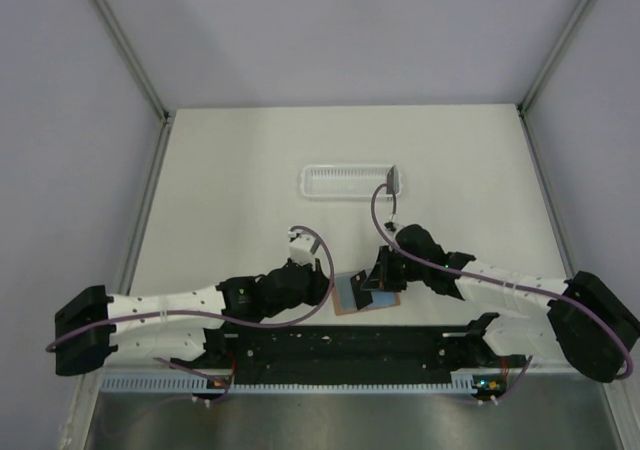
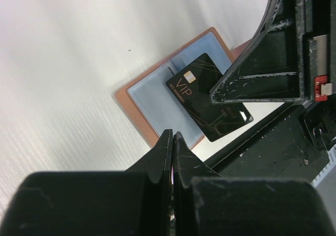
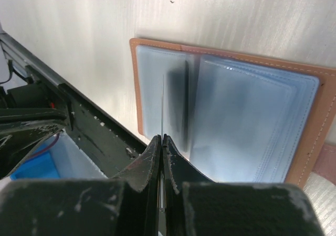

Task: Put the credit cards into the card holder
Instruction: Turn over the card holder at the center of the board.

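Observation:
The card holder (image 1: 352, 295) lies open near the table's front edge, brown outside with pale blue pockets, and shows in the left wrist view (image 2: 149, 94) and the right wrist view (image 3: 247, 115). My right gripper (image 1: 381, 271) is shut on a black credit card (image 2: 195, 81) marked VIP. It holds the card on edge over the holder's pockets, so the card is a thin line in the right wrist view (image 3: 163, 102). My left gripper (image 2: 173, 136) is shut and empty, its tips at the holder's near edge. A second black card (image 1: 392, 181) stands on edge in the tray.
A white slatted tray (image 1: 345, 181) lies at the middle of the table. A black perforated rail (image 1: 340, 348) runs along the front edge just in front of the holder. Metal frame posts and grey walls stand on both sides.

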You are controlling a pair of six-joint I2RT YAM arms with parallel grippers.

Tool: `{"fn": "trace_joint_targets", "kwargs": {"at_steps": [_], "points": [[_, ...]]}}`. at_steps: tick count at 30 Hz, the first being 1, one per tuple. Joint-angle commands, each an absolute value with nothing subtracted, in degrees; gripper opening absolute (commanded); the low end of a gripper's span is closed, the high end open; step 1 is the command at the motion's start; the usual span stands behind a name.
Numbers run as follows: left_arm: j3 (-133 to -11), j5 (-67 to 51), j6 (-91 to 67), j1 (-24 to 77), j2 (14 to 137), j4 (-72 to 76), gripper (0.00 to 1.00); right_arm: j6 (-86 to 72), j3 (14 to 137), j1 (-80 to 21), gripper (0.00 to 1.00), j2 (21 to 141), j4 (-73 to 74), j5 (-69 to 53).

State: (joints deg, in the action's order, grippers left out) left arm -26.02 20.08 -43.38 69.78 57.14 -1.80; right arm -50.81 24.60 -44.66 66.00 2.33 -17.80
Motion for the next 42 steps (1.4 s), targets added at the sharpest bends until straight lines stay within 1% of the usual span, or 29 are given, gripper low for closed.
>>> {"fn": "trace_joint_targets", "kwargs": {"at_steps": [1, 5, 11, 16, 20, 32, 42], "points": [[-25.84, 20.22, -43.24, 69.52, 58.18, -0.88, 0.0, -49.75, 28.12, -45.79, 0.0, 68.38, 2.02, -14.86], [-26.19, 19.6, -43.33, 69.52, 60.2, -0.53, 0.0, -48.96, 27.42, -45.79, 0.0, 65.31, 0.7, -14.33], [-26.72, 19.51, -43.15, 69.52, 63.36, 2.2, 0.0, -47.2, 26.02, -45.79, 0.0, 58.72, 4.65, -9.32], [-26.11, 18.55, -43.68, 69.52, 66.44, 4.65, 0.0, -45.7, 24.7, -45.7, 0.0, 58.54, 6.94, -7.83], [-25.05, 18.11, -44.38, 69.52, 67.76, 6.15, 0.0, -45.09, 22.59, -45.7, 0.0, 57.83, 6.07, -6.5], [-23.12, 17.67, -44.74, 68.91, 69.87, 7.91, 0.0, -44.74, 19.43, -43.42, 0.0, 60.12, -3.33, -13.53], [-22.24, 16.44, -45.18, 68.47, 72.77, 9.84, 0.0, -45.17, 17.84, -40.61, 0.0, 61.26, -5.62, -17.22]]}}
